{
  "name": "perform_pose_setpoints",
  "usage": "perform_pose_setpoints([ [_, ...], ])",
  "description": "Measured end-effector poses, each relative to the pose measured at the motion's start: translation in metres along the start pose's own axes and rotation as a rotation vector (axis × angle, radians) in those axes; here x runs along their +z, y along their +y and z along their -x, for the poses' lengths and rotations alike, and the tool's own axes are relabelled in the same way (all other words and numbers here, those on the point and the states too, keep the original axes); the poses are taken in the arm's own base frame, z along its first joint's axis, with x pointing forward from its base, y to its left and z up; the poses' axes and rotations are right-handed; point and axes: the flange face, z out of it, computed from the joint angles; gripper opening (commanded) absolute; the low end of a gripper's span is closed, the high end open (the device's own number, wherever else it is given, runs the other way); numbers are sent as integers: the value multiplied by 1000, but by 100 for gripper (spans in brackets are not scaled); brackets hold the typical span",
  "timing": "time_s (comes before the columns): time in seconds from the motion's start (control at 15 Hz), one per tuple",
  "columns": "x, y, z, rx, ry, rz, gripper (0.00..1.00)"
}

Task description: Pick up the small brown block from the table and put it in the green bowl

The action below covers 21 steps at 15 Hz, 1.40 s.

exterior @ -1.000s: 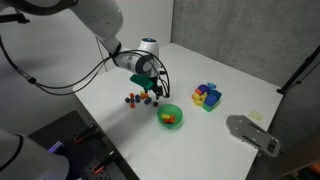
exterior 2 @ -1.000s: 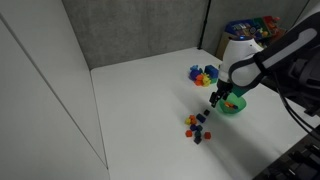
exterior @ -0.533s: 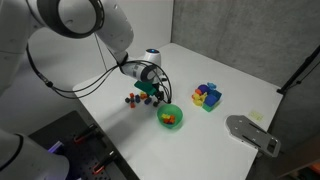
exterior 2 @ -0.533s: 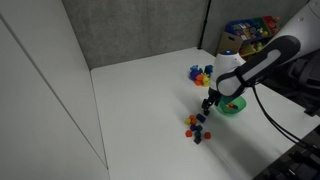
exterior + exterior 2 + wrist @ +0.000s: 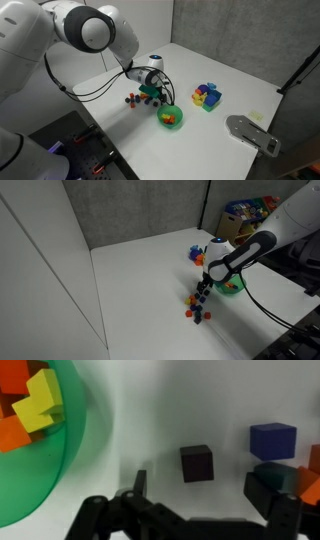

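Observation:
In the wrist view the small brown block (image 5: 197, 462) lies on the white table, between and just ahead of my two dark fingers. My gripper (image 5: 203, 495) is open and empty, with the block apart from both fingers. The green bowl (image 5: 40, 460) fills the left edge and holds orange and yellow blocks. In both exterior views the gripper (image 5: 150, 92) (image 5: 205, 288) is low over the table beside the green bowl (image 5: 171, 116) (image 5: 234, 284). The brown block is too small to pick out there.
A blue block (image 5: 272, 440) and an orange one (image 5: 312, 460) lie right of the brown block. More tiny blocks (image 5: 132, 99) (image 5: 195, 306) are scattered nearby. A pile of larger toy blocks (image 5: 207, 96) (image 5: 202, 254) sits beyond the bowl. The table's edge (image 5: 120, 150) is well away.
The arm has come down and the gripper has sunk closer to the table over the small blocks. The bowl and the blocks have not moved.

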Motion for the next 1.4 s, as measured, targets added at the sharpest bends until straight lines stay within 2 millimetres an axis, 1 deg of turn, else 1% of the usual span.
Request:
perform_pose_setpoints([
  [0.07, 1, 1, -3, 0, 4, 4, 68],
  [0.13, 3, 2, -6, 0, 6, 8, 61],
  [0.2, 5, 2, -8, -1, 9, 12, 51],
  [0.53, 2, 3, -16, -4, 12, 25, 12],
  [0.6, 1, 3, -17, -4, 8, 28, 23],
  [0.67, -1, 3, -18, -5, 2, 30, 48],
  [0.73, -3, 3, -20, -5, -4, 32, 49],
  [0.8, -6, 3, -21, -7, -8, 35, 55],
  [0.93, -11, 2, -22, -11, -15, 42, 69],
  [1.07, -16, 2, -22, -13, -24, 46, 87],
  [1.2, -18, 2, -21, -12, -43, 49, 100],
  [1.4, -15, 3, -16, -11, -75, 51, 100],
])
